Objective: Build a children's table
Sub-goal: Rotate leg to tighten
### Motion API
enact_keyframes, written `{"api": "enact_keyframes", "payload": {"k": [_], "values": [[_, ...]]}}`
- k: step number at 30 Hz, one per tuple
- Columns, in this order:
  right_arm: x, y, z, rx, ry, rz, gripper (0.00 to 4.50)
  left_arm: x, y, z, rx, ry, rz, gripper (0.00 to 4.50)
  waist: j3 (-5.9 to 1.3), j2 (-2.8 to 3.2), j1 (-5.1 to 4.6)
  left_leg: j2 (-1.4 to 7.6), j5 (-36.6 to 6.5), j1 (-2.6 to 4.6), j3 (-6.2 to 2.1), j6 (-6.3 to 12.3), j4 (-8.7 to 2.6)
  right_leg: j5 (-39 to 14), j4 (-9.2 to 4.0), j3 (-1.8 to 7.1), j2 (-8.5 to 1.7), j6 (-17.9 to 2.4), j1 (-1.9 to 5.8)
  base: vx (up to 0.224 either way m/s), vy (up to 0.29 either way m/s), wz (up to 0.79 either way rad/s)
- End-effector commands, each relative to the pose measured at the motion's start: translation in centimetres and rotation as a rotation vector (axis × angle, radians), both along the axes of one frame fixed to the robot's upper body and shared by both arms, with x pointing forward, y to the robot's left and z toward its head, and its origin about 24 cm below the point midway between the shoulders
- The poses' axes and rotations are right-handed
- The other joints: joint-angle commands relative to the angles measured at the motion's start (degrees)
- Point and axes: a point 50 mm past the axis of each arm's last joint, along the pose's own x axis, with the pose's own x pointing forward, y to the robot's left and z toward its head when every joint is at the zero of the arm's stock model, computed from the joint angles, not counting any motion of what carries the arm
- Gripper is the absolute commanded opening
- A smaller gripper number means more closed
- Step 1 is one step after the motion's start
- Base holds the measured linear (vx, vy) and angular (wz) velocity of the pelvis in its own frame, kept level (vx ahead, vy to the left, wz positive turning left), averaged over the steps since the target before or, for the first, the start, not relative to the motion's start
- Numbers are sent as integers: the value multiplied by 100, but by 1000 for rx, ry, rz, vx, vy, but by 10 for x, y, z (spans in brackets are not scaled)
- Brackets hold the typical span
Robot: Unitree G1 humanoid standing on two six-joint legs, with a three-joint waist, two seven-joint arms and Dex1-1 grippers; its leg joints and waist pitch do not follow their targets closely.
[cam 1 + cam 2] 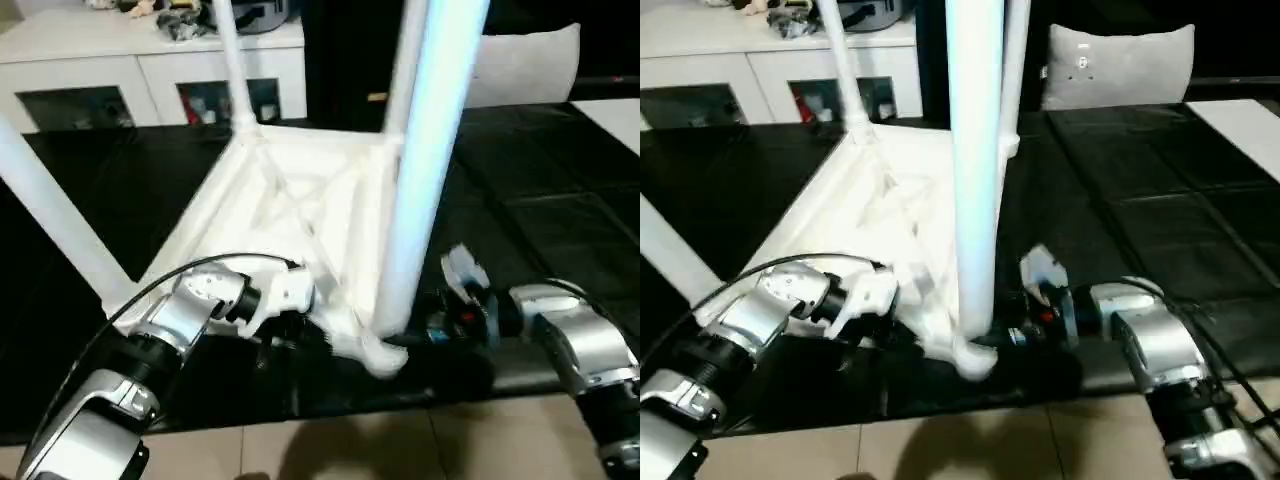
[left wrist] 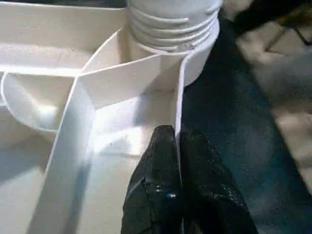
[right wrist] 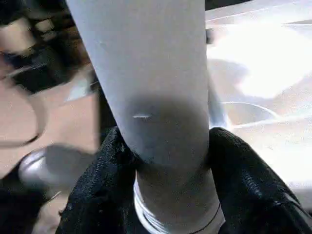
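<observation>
Children's table (image 1: pixel 290 190) lies upside down on a black mat (image 1: pixel 560 220), ribbed underside facing up, X-ribs visible across the middle. Four legs stand up from the corner sockets: far-left leg (image 1: pixel 232 70), left leg (image 1: pixel 50 215) slanting out toward the left edge, a far-right leg partly hidden, and the near-right leg (image 1: pixel 425 150), closest to the camera and rising out of the top of the view. Left gripper (image 2: pixel 176 161) sits at the near edge of the tabletop just left of the near-right corner socket (image 2: pixel 175 53); its two black fingers are pressed together on the thin upright rim wall, one on each side. Threaded leg base shows seated in that socket. Right gripper (image 3: pixel 168 146) is clamped around the near-right leg low down, a finger on each side, just above the socket. White cabinet with glass doors (image 1: pixel 150 75) stands beyond the mat at far left; tan floor tiles (image 1: pixel 400 445) along the near edge.
</observation>
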Motion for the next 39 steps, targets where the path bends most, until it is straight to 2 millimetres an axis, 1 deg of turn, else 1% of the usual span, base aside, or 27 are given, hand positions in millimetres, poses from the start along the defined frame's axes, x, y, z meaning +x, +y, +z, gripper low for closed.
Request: {"api": "enact_keyframes", "payload": {"k": [1, 2, 3, 4, 5, 6, 7, 9, 10, 11, 13, 14, 16, 17, 19, 21, 22, 23, 24, 26, 27, 28, 30, 32, 36, 38, 39], "values": [[14, 14, -2, -15, -33, -162, 198, -1, -27, 7, -98, -13, 39, 0, -309, -101, -40, 157, -813, -13, -61, 342, -353, -2889, -599, 270, -428, -30, 341, 0, 0, 0], [21, 17, -4, -35, -44, -249, 198, 0, -32, 8, -114, -15, 82, 0, -304, -112, -82, 145, -824, -16, -59, 322, -344, -2942, -615, 257, -418, 15, 331, 0, 0, 0], [25, 18, -6, -46, -47, -306, 198, 1, -35, 8, -123, -15, 111, 0, -301, -106, -171, 132, -834, -45, -87, 269, -351, -3004, -632, 214, -413, 58, 359, 0, 0, 0], [26, 19, -7, -50, -48, -327, 197, 1, -36, 8, -126, -15, 122, 0, -315, -112, -269, 128, -856, -47, -96, 256, -340, -2963, -627, 208, -408, 76, 361, 0, 0, 0], [31, 22, -8, -60, -46, -407, 197, 2, -41, 8, -134, -22, 166, 0, -307, -115, -319, 102, -885, -61, -91, 296, -330, -2986, -649, 199, -396, 96, 359, 0, 0, 0], [36, 24, -10, -60, -41, -493, 197, 4, -46, 8, -136, -24, 223, 0, -311, -157, -369, 102, -885, -64, -87, 299, -319, -2983, -645, 206, -392, 108, 359, 0, 0, 0], [43, 29, -13, -40, -7, -653, 197, 7, -55, 6, -133, -35, 319, 0, -319, -120, -454, 95, -821, -51, -87, 303, -306, -2958, -649, 201, -395, 59, 343, 0, 0, 0], [45, 31, -14, -26, -4, -708, 197, 8, -59, 6, -127, -40, 363, 0, -326, -116, -540, 83, -826, -52, -88, 341, -300, -2944, -668, 187, -383, 48, 334, 0, 0, 0], [46, 33, -14, -17, -16, -728, 197, 10, -63, 6, -123, -52, 396, 0, -330, -114, -544, 71, -814, -56, -86, 393, -297, -2921, -675, 193, -384, 48, 332, 0, 0, 0], [45, 36, -14, -11, -31, -733, 197, 12, -66, 7, -120, -68, 430, 0, -339, -111, -551, 91, -756, -68, -88, 461, -303, -2775, -645, 218, -386, 8, 341, 0, 0, 0], [45, 36, -14, -2, -37, -737, 197, 12, -68, 8, -122, -76, 441, 0, -367, -114, -517, 110, -573, -98, -93, 602, -310, -2412, -588, 251, -393, -80, 370, 0, 0, 0], [45, 37, -14, 12, -39, -745, 252, 12, -71, 9, -128, -78, 455, 0, -363, -111, -505, 124, -544, -94, -97, 628, -322, -2341, -575, 259, -395, -119, 367, 0, 0, 0], [44, 36, -10, 53, -39, -745, 272, 12, -73, 11, -136, -80, 448, 0, -371, -79, -474, 155, -489, -88, -101, 688, -327, -2112, -546, 279, -406, -230, 366, 0, 0, 0], [43, 34, -8, 69, -47, -733, 272, 11, -72, 11, -133, -86, 441, 0, -375, -78, -469, 166, -466, -90, -105, 698, -330, -2047, -535, 288, -412, -263, 368, 0, 0, 0], [42, 31, -6, 67, -62, -714, 294, 11, -69, 11, -124, -101, 427, 0, -383, -66, -427, 197, -385, -84, -108, 733, -329, -1784, -491, 305, -420, -397, 366, 0, 0, 0], [40, 26, -5, 63, -74, -691, 317, 11, -66, 10, -114, -108, 417, 0, -387, -69, -392, 196, -345, -86, -97, 780, -322, -1663, -475, 316, -424, -447, 372, 0, 0, 0], [40, 26, -5, 62, -76, -686, 317, 11, -65, 10, -112, -108, 415, 0, -387, -74, -363, 202, -289, -91, -97, 789, -325, -1599, -457, 322, -430, -473, 378, 0, 0, 0], [39, 22, -3, 72, -87, -664, 327, 11, -62, 10, -107, -118, 395, 0, -390, -57, -336, 200, -288, -80, -97, 792, -322, -1585, -459, 322, -437, -481, 373, 0, 0, 0], [38, 18, -1, 86, -94, -640, 338, 11, -58, 9, -96, -121, 381, 0, -386, -71, -320, 198, -318, -84, -90, 808, -324, -1592, -465, 328, -441, -474, 380, 0, 0, 0], [34, 10, 3, 93, -116, -565, 347, 11, -51, 7, -79, -134, 331, 0, -384, -54, -295, 204, -368, -75, -97, 824, -327, -1593, -463, 321, -435, -486, 373, 0, 0, 0], [32, 7, 3, 79, -126, -530, 368, 11, -47, 7, -70, -134, 318, 0, -376, -68, -300, 213, -410, -76, -91, 826, -330, -1638, -475, 329, -437, -462, 377, 0, 0, 0], [28, -1, 2, 39, -133, -469, 368, 10, -42, 6, -58, -143, 271, 0, -368, -60, -257, 215, -457, -69, -91, 822, -333, -1702, -477, 329, -437, -443, 369, 0, 0, 0], [24, -7, 3, 12, -128, -405, 383, 8, -37, 6, -47, -153, 207, 0, -362, -56, -225, 218, -533, -54, -83, 772, -339, -1847, -491, 330, -438, -405, 363, 0, 0, 0], [20, -11, 4, -3, -119, -344, 383, 4, -33, 6, -47, -160, 133, 0, -363, -62, -188, 224, -579, -41, -80, 739, -341, -1920, -493, 335, -433, -372, 355, 0, 0, 0], [12, -19, 7, -31, -115, -201, 383, 0, -22, 4, 17, -153, 0, 0, -375, -60, -124, 245, -559, -42, -84, 729, -338, -1801, -453, 341, -440, -409, 354, 0, 0, 0], [10, -20, 7, -38, -109, -152, 383, -2, -19, 4, 32, -151, -48, 0, -382, -44, -69, 251, -525, -35, -81, 756, -331, -1723, -444, 345, -443, -441, 343, 0, 0, 0], [7, -21, 6, -42, -101, -101, 383, -6, -16, 4, 39, -138, -110, 0, -384, -51, -36, 259, -505, -32, -76, 755, -335, -1673, -434, 349, -447, -479, 343, 0, 0, 0]]}}
